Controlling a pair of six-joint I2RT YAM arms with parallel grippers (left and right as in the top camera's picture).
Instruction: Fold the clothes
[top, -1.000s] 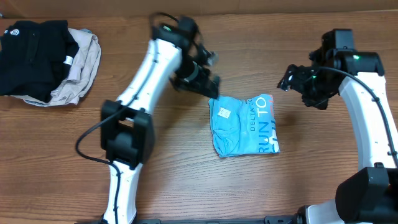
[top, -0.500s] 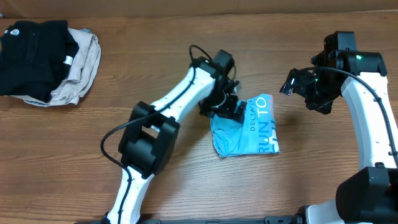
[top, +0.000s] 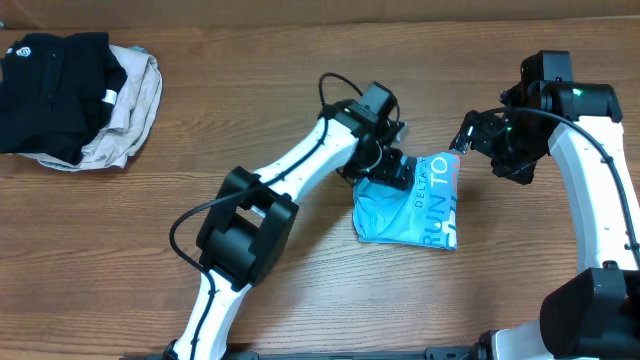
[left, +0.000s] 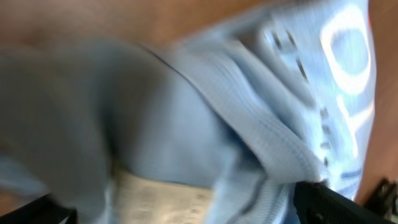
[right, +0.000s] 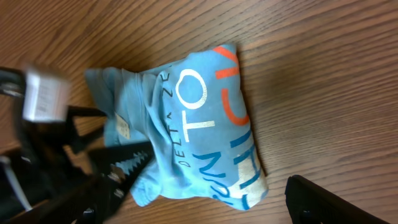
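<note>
- The light sky-blue cotton T-shirt lies folded into a small, rumpled packet on the brown wood-grain table, a little toward 3 o'clock from the table's middle in the overhead view.
- Its printed face is up, with white and orange-red lettering running along its 3 o'clock side.
- The left gripper, on the white arm stretched across the table, sits at the packet's 10 o'clock corner and touches the cloth there.
- In the left wrist view its two black fingertips stand far apart at the lower corners, with blue fabric and a ribbed seam filling the space between them. The hand is spread, with cloth between the fingers but not clamped.
- The right wrist view shows one toothed black finger of that gripper pressed against the shirt's bunched edge.
- The right gripper hangs at the shirt's 1 o'clock corner, just beside it and not touching. Its fingers are parted and it grasps nothing.
- A black garment with a small white logo lies heaped at the table's 10 o'clock corner, partly over a crumpled beige garment. Both are well apart from the shirt.
</note>
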